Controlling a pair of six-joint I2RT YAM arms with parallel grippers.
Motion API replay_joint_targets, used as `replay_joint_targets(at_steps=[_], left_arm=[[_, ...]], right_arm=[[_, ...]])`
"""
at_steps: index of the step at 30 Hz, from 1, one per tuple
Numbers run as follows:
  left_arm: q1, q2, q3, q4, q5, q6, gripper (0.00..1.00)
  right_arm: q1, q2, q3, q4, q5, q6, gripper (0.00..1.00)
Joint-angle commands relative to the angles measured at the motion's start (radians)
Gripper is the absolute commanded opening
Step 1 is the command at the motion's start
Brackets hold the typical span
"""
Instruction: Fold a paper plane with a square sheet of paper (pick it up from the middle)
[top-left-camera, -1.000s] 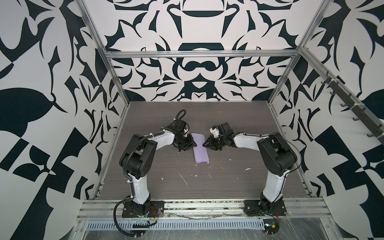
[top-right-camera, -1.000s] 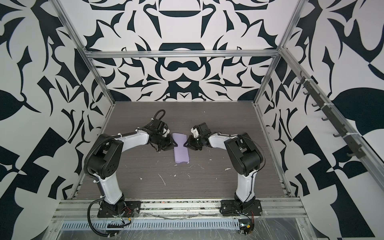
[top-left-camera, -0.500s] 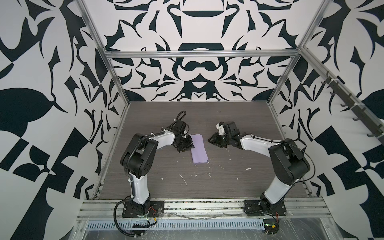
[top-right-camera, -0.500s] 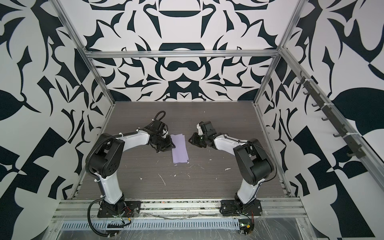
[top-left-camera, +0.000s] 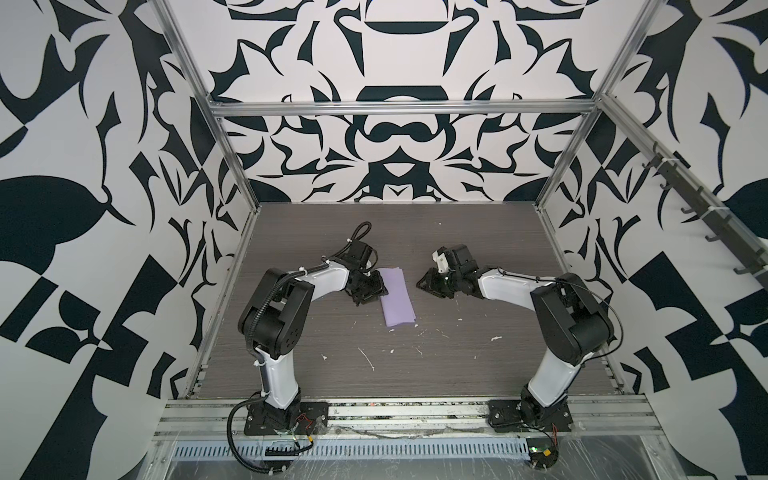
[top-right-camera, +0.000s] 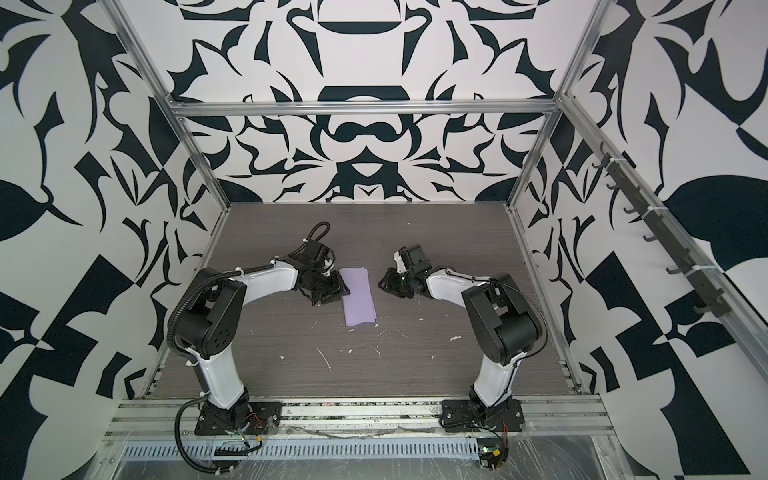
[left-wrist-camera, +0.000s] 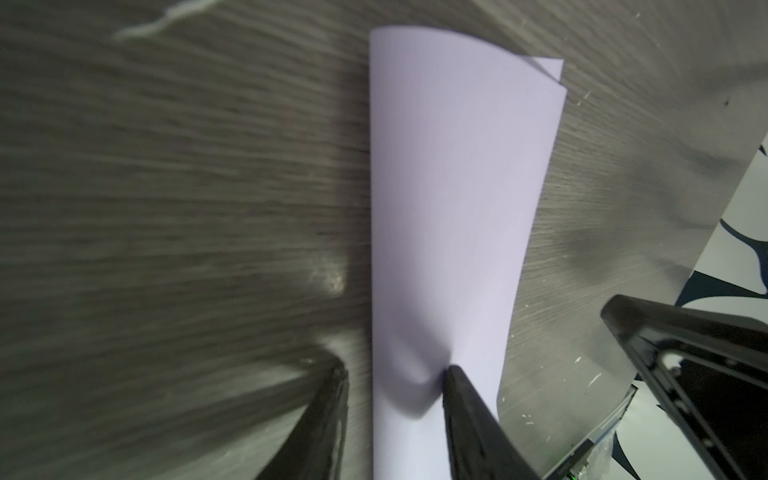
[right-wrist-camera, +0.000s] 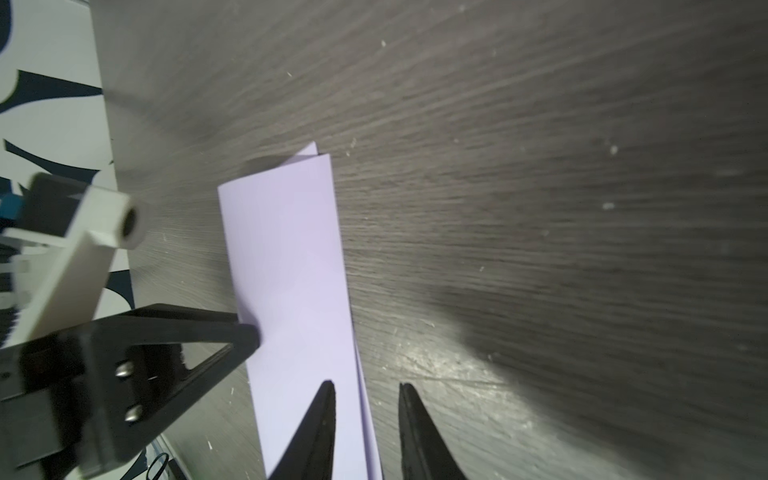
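Note:
The square sheet of paper (top-left-camera: 397, 297) (top-right-camera: 359, 297) lies on the table folded into a long lilac rectangle; no paper plane is in view. My left gripper (top-left-camera: 374, 291) (left-wrist-camera: 395, 368) is open at the sheet's left long edge. One of its fingertips (left-wrist-camera: 457, 386) presses on the paper (left-wrist-camera: 449, 208) and the other rests on the table beside the fold. My right gripper (top-left-camera: 426, 284) (right-wrist-camera: 366, 384) stands a little right of the paper (right-wrist-camera: 291, 270), narrowly open with nothing between its fingers. The sheet's loose edges face it.
White flecks (top-left-camera: 368, 359) are scattered over the dark wood-grain table (top-left-camera: 478, 232) in front of the paper. Patterned walls and aluminium posts (top-left-camera: 232, 162) close in the table on three sides. Both arm bases sit on the front rail (top-left-camera: 407, 415).
The right arm has drawn back to the right, away from the paper. The sheet now lies flatter. The left gripper has opened a little at the paper's left edge.

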Motion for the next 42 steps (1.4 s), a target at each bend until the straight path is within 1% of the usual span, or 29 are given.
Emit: replay_joint_targets(at_steps=[1,4,12,27,42], left_arm=[[0.002,-0.030,-0.022,-0.017,-0.036,-0.013,0.41],[0.003,-0.026,-0.027,-0.010,-0.039,-0.023,0.38],[0.003,0.001,-0.007,-0.043,-0.054,-0.043,0.36],[0.000,0.067,0.016,-0.133,-0.075,-0.032,0.37],[-0.043,0.142,0.044,-0.218,-0.139,-0.026,0.36]], right_arm=[[0.008,-0.012,0.016,0.014,-0.015,-0.002,0.31],[0.009,-0.009,0.018,0.014,-0.014,-0.002,0.31],[0.011,-0.003,0.015,0.016,-0.014,-0.002,0.31],[0.019,0.009,-0.012,0.045,-0.013,0.006,0.31],[0.022,0.002,-0.029,0.051,-0.012,-0.007,0.31]])
